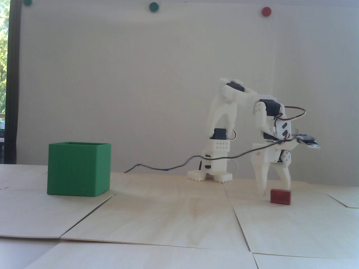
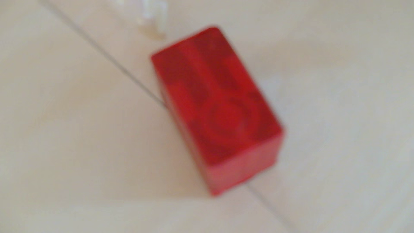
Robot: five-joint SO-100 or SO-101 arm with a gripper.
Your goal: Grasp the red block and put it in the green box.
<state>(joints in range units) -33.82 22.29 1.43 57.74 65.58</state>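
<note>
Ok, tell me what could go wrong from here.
1. The open pincer is behind the red block, not astride it, one fingertip beside it; closing may push or twist it instead.
2. The green box stands far across the table; a weak grip could drop the block on the way.

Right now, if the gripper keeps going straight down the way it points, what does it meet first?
Probably the tabletop. The open gripper points down with one finger left of the block and the other behind it in the fixed view, tips close to the table. Depth is unclear, so a fingertip might meet the red block first.
</note>
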